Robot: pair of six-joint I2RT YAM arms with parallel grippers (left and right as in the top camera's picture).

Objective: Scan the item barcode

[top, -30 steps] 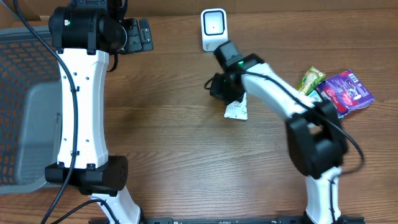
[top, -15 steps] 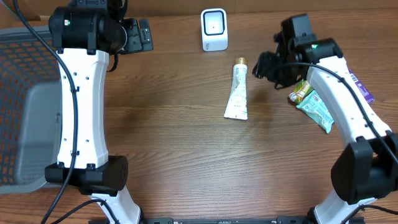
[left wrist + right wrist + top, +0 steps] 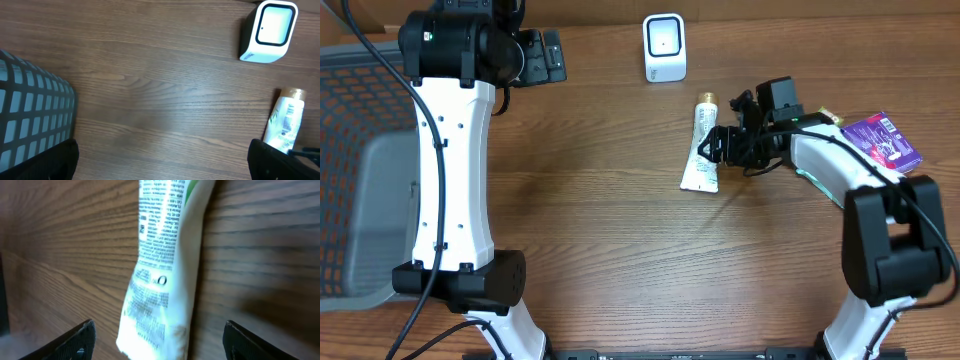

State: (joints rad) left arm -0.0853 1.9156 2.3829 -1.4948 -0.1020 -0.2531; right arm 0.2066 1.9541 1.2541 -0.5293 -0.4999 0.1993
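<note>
Closest to the right wrist camera, the right arm's fingers [image 3: 75, 341] stand wide apart, one dark tip at each lower corner of the view, and they hold nothing. Between the two tips, touching neither, the tube [image 3: 167, 265] lies flat on the wood surface [image 3: 260, 240]. Its wider end is lowest in that view and its printed body runs away up the frame. Small print and a green edge show on the tube, but no barcode can be made out.

From overhead, these fingers sit just beside the tube on its right, about level with its middle. Whether they brush it there cannot be told. Past the right arm, well apart from the tube, a purple packet [image 3: 880, 140] rests on the surface.

Beyond the tube's gold-capped end, apart from it, the white scanner [image 3: 664, 47] stands upright. Farther off, past the tube on its left, the left arm's fingers [image 3: 55, 162] are spread wide and hold nothing. The grey basket [image 3: 360, 150] lies farthest from the tube, on that same side.
</note>
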